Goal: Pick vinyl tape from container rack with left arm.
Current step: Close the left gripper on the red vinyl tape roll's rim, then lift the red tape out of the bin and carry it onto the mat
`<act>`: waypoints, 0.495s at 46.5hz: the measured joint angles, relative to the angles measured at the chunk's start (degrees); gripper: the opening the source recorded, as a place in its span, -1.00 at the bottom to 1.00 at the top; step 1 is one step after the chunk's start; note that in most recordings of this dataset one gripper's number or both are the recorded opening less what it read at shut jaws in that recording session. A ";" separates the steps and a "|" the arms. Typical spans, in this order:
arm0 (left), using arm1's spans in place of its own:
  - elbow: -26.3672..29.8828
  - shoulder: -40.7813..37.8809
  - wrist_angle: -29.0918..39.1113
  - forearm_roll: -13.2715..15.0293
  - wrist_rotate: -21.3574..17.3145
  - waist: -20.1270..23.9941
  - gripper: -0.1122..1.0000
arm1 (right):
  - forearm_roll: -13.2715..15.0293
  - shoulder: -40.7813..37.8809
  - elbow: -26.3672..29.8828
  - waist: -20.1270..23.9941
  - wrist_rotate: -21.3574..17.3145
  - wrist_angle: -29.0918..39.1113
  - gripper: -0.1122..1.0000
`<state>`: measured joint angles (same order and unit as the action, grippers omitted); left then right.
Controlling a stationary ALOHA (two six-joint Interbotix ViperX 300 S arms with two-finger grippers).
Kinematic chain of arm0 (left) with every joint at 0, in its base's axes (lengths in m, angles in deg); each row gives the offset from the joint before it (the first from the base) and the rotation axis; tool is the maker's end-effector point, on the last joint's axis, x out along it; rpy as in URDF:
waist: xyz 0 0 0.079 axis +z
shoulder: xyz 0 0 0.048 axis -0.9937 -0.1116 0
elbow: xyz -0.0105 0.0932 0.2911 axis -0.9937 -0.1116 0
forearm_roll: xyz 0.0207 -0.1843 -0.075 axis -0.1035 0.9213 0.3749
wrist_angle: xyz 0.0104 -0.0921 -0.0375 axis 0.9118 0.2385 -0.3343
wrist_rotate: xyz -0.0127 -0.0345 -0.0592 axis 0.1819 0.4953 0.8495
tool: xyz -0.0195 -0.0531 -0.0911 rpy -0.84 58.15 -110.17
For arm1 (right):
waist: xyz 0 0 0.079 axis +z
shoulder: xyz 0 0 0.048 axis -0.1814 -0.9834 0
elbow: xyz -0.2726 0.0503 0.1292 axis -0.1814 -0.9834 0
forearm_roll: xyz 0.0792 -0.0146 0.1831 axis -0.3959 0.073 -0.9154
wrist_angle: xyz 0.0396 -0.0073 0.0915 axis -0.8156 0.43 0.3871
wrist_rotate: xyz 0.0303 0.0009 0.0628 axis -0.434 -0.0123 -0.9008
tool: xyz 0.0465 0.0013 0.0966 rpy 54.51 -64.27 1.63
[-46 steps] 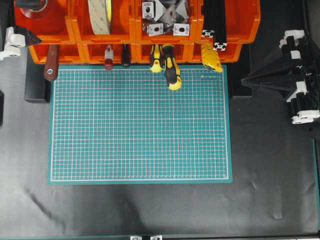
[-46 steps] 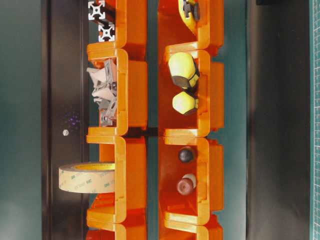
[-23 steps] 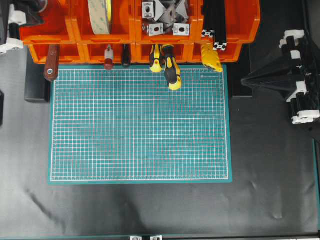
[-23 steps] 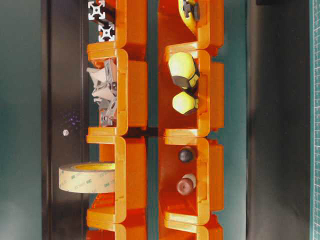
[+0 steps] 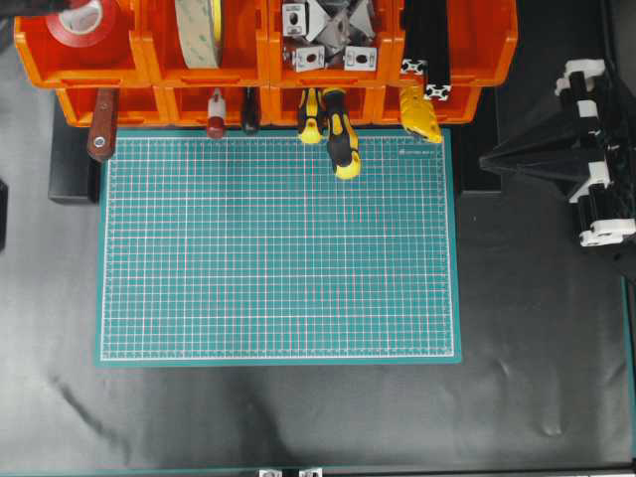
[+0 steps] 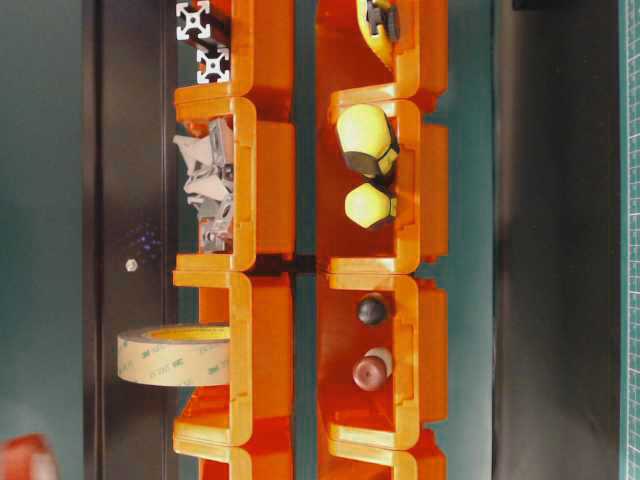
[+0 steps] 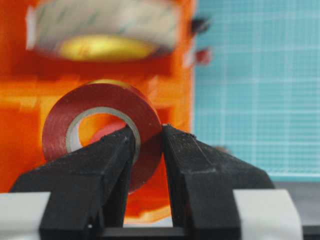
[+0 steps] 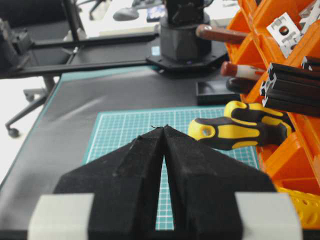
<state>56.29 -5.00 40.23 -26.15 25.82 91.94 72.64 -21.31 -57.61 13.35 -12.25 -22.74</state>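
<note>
The vinyl tape, a glossy red ring with a pale core, is clamped in my left gripper: one finger is inside the ring, the other outside. In the overhead view another red roll shows at the top left in the end bin of the orange container rack, and the left gripper is outside that frame. In the table-level view the tape is a red blur clear of the rack. My right gripper is shut and empty at the right, and also shows in its wrist view.
A cream-yellow tape roll stands in the neighbouring bin. Yellow-black screwdrivers, a brown-handled tool, metal brackets and black extrusions fill other bins. A green cutting mat lies in front of the rack.
The left gripper, which was at the top-left bin, has left the overhead view. Another red roll now shows uncovered there and the held tape has come into the table-level view.
</note>
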 measured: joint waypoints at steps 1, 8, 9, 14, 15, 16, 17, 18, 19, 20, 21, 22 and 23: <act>0.62 -0.09 0.00 0.00 0.53 -0.88 -0.48 | 0.00 0.00 0.00 0.00 0.09 0.00 -0.79; 3.08 -0.18 -0.53 0.00 5.45 -7.82 -0.48 | -0.09 0.26 0.00 0.00 0.09 0.00 -0.79; 3.08 -0.18 -0.79 0.09 6.24 -8.88 -0.48 | 0.00 0.35 0.09 0.00 0.09 0.00 -0.79; 2.90 -0.70 -2.11 0.00 10.11 -14.41 -0.48 | -0.09 0.62 0.00 0.00 0.00 0.00 -0.79; 2.55 -1.05 -2.55 0.09 10.90 -15.56 -0.48 | 0.00 0.62 0.00 0.00 0.09 0.00 -0.79; 2.11 -1.23 -2.90 0.09 11.34 -16.61 -0.48 | -0.09 0.70 0.00 0.09 0.00 0.00 -0.79; 1.76 -1.67 -3.16 0.09 11.69 -17.49 -0.48 | 0.00 0.62 0.00 0.00 0.09 0.09 -0.79; 1.23 -2.02 -3.52 0.09 12.04 -18.54 -0.48 | 0.00 0.70 0.00 0.00 0.09 0.00 -0.79; 0.62 -2.55 -3.96 0.09 12.39 -19.51 -0.48 | 0.00 0.70 0.00 0.00 0.09 0.00 -0.79; 0.00 -2.99 -4.39 0.09 12.57 -20.30 -0.48 | 0.00 0.70 0.00 0.00 0.09 0.00 -0.79; -0.79 -3.60 -5.10 0.09 12.66 -21.09 -0.48 | 0.00 0.70 0.00 0.00 0.09 0.00 -0.79; -1.58 -4.13 -5.63 0.18 12.66 -21.71 -0.48 | 0.00 0.70 0.09 0.00 0.09 0.00 -0.79; -2.29 -4.66 -6.24 0.09 12.74 -22.15 -0.48 | 0.00 0.70 0.00 0.00 0.09 0.00 -0.79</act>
<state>54.00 -9.66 33.99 -26.06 38.56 69.79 72.64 -20.60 -57.61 13.35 -12.16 -22.74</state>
